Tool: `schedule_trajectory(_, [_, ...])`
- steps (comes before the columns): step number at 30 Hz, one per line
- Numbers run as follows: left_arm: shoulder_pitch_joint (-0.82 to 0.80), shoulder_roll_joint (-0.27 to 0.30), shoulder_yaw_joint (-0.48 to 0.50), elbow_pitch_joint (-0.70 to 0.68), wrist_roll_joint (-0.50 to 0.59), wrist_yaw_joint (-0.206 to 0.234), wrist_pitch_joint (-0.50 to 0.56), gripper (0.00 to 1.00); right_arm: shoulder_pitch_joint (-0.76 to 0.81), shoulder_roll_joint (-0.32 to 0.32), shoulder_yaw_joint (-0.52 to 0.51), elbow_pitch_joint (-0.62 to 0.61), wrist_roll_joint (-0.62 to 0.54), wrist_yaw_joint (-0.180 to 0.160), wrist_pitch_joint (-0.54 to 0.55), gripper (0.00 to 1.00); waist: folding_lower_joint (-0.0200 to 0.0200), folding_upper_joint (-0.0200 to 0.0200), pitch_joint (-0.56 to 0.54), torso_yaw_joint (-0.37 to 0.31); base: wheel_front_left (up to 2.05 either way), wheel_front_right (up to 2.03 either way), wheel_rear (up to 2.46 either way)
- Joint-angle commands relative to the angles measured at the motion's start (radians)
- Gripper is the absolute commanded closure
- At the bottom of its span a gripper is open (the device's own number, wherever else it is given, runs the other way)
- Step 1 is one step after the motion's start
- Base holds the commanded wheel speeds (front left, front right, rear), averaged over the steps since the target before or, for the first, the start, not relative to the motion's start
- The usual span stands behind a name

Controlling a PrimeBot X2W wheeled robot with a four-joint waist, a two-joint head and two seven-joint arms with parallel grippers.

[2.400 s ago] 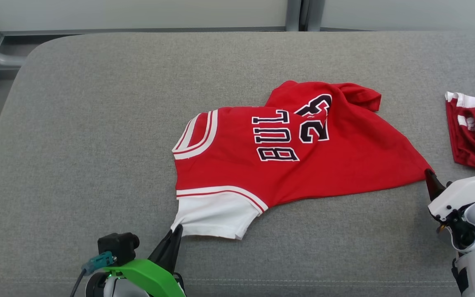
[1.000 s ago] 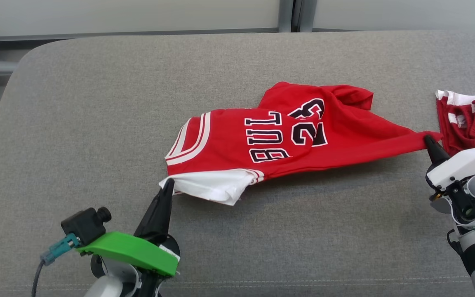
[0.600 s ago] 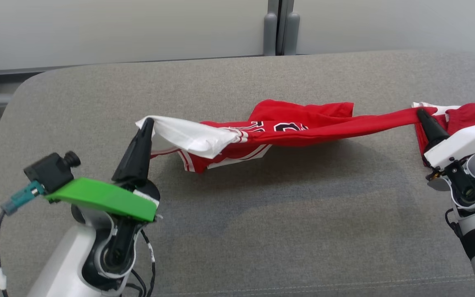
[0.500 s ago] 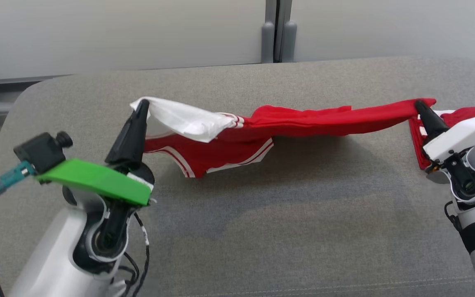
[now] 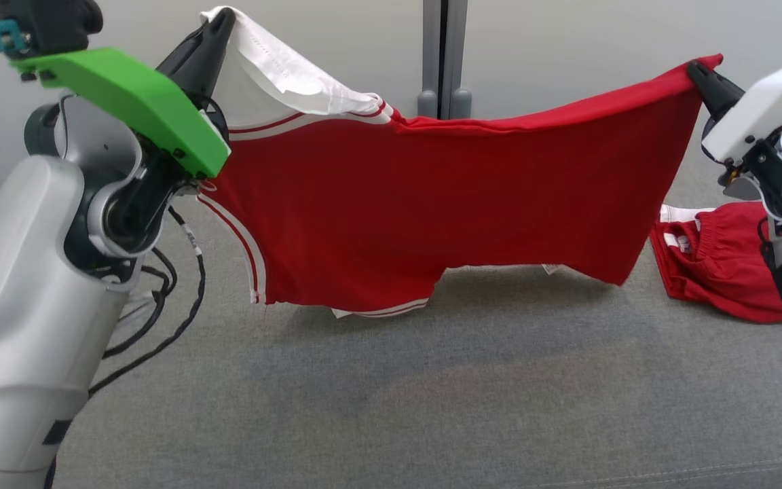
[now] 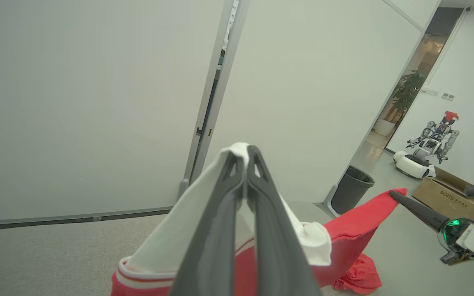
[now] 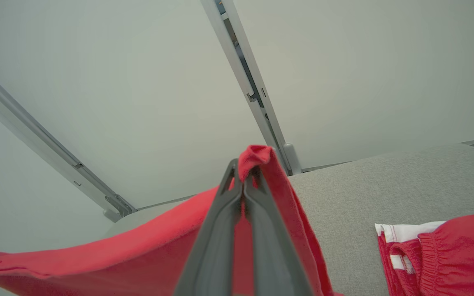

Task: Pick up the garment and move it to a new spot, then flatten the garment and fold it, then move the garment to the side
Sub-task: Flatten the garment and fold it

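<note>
We've got the red jersey [image 5: 432,204] up off the grey cushion [image 5: 432,394] here. It hangs spread out between our two arms like washing on a line, plain red side facing us in the head view.

Our left gripper [image 5: 218,20] is pinched tight on the white sleeve [image 5: 282,75] at the top left corner, with the cloth caught right at the tips of the pressed-together fingers. Our right gripper [image 5: 696,71] is clamped the same way on a red corner at the top right. In the right wrist view the fabric folds over the fingertips.

The top edge sags a little between the two grips. The bottom edge hangs low over the cushion, and we can't tell whether the lowest bit with the white-striped trim touches it.

The red shorts [image 5: 717,272] with a white band lie crumpled on the cushion by our right arm, apart from the jersey. Behind it all is a pale wall with a grey post [image 5: 442,61]. The left wrist view also catches a dark bin [image 6: 352,189], a cardboard box [image 6: 442,193] and another robot [image 6: 426,144] further off.
</note>
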Motion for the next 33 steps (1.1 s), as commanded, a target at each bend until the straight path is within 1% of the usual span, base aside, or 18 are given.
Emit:
schedule_trajectory(1, [-0.058,0.011,-0.029,0.050,0.026,0.008,0.054,1.00,-0.052,0.016,-0.020,0.032,-0.047,0.000,0.051,1.00,0.0000,-0.0001,-0.007,-0.009,0.00,0.00,0.00])
schedule_trajectory(3, [-0.117,0.007,-0.056,0.102,0.029,0.012,0.121,1.00,-0.112,0.032,-0.036,0.064,-0.100,0.000,0.108,1.00,0.0000,-0.0001,-0.007,-0.011,0.00,0.00,0.00])
schedule_trajectory(10, [-0.309,0.012,-0.149,0.281,0.059,-0.006,0.349,1.00,-0.287,0.046,-0.035,0.140,-0.259,0.000,0.302,1.00,0.0000,-0.0001,0.002,-0.004,0.00,0.00,0.00])
schedule_trajectory(12, [-0.356,0.018,-0.165,0.318,0.076,-0.013,0.382,1.00,-0.326,0.044,-0.031,0.151,-0.289,0.000,0.343,1.00,0.0000,-0.0001,0.002,-0.002,0.00,0.00,0.00])
schedule_trajectory(15, [-0.411,0.018,-0.185,0.370,0.098,-0.024,0.409,1.00,-0.377,0.037,-0.036,0.160,-0.329,0.000,0.376,1.00,0.0000,-0.0001,0.004,0.005,0.00,0.00,0.00])
schedule_trajectory(17, [-0.429,0.017,-0.186,0.382,0.101,-0.028,0.412,1.00,-0.393,0.036,-0.041,0.163,-0.339,0.000,0.384,1.00,0.0000,-0.0001,0.004,0.007,0.00,0.00,0.00])
schedule_trajectory(18, [-0.470,0.015,-0.179,0.404,0.109,-0.034,0.402,1.00,-0.422,0.032,-0.045,0.166,-0.356,0.000,0.395,1.00,0.0000,-0.0001,0.002,0.011,0.00,0.00,0.00])
schedule_trajectory(22, [-0.509,0.001,-0.163,0.429,0.102,-0.042,0.384,1.00,-0.453,0.029,-0.049,0.161,-0.372,0.000,0.406,1.00,0.0000,-0.0001,-0.001,0.017,0.00,0.00,0.00])
schedule_trajectory(25, [-0.549,0.000,-0.153,0.449,0.120,-0.046,0.356,1.00,-0.478,0.031,-0.046,0.153,-0.381,0.000,0.412,1.00,0.0000,-0.0001,0.004,0.018,0.00,0.00,0.00])
schedule_trajectory(30, [-0.605,-0.009,-0.145,0.487,0.147,-0.052,0.297,1.00,-0.517,0.052,-0.050,0.147,-0.402,0.000,0.384,1.00,0.0000,-0.0001,0.048,0.013,0.00,0.00,0.00])
schedule_trajectory(33, [-0.638,-0.015,-0.147,0.521,0.170,-0.049,0.254,1.00,-0.541,0.066,-0.058,0.159,-0.423,0.000,0.348,1.00,0.0000,-0.0001,0.089,0.010,0.00,0.00,0.00])
